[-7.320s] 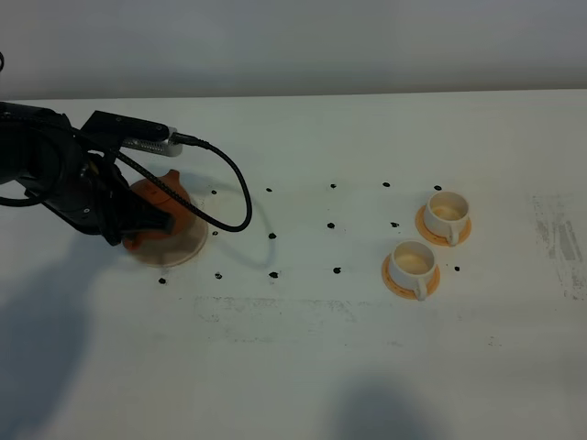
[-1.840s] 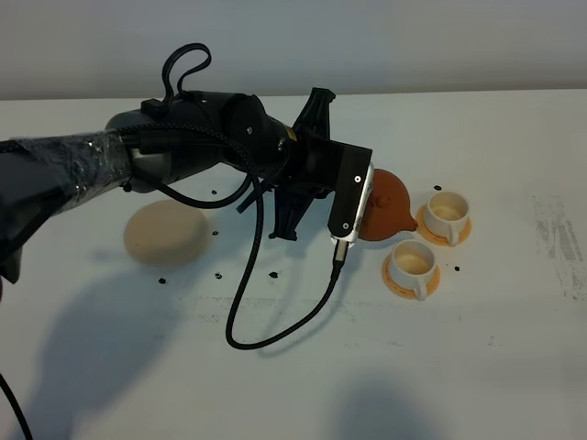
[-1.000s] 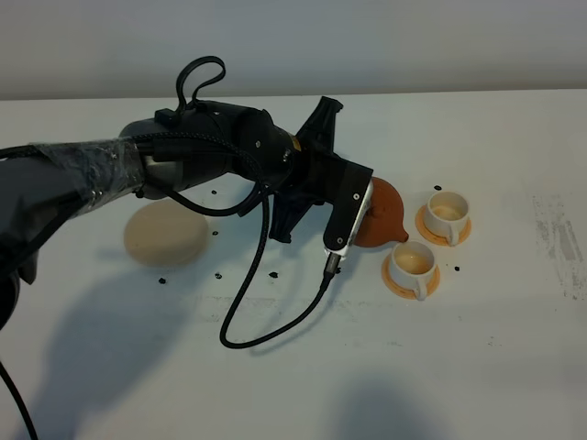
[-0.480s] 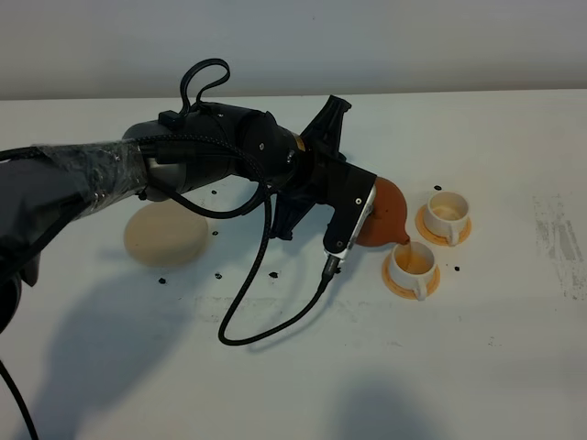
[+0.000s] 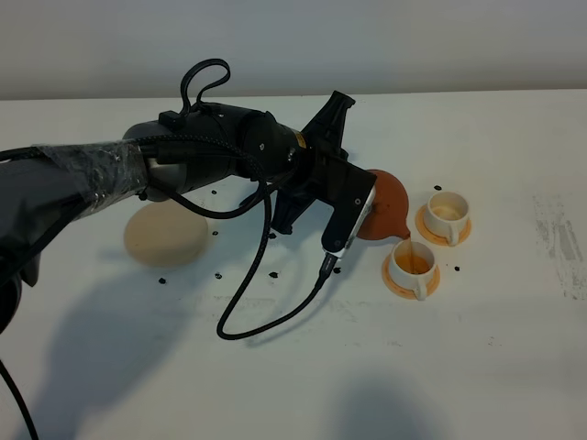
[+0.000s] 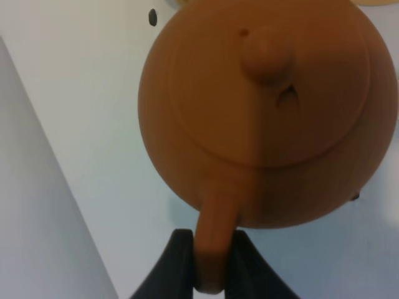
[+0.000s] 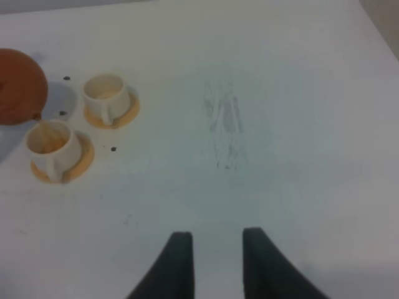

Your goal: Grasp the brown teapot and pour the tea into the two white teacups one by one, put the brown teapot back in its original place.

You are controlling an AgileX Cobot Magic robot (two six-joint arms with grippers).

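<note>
Brown teapot (image 5: 390, 206) now steeper over nearer teacup (image 5: 413, 264), left hand (image 6: 209, 268) tight on its handle, arm outstretched

The brown teapot (image 6: 262, 112) looked like unglazed clay, matt and smooth all over. The nearer white teacup (image 5: 413, 262) and the farther white teacup (image 5: 448, 211) looked like glazed ceramic, faintly glossy, on smooth orange saucers (image 5: 393, 282). The cream coaster (image 5: 165, 236) was matt. The table (image 5: 477, 367) was white and matt, with a grey scuffed patch (image 5: 561, 240). The left arm (image 5: 220, 147) was black plastic, partly wrapped in shiny clear film (image 5: 78, 170); its black cable (image 5: 266, 316) looked rubbery
</note>
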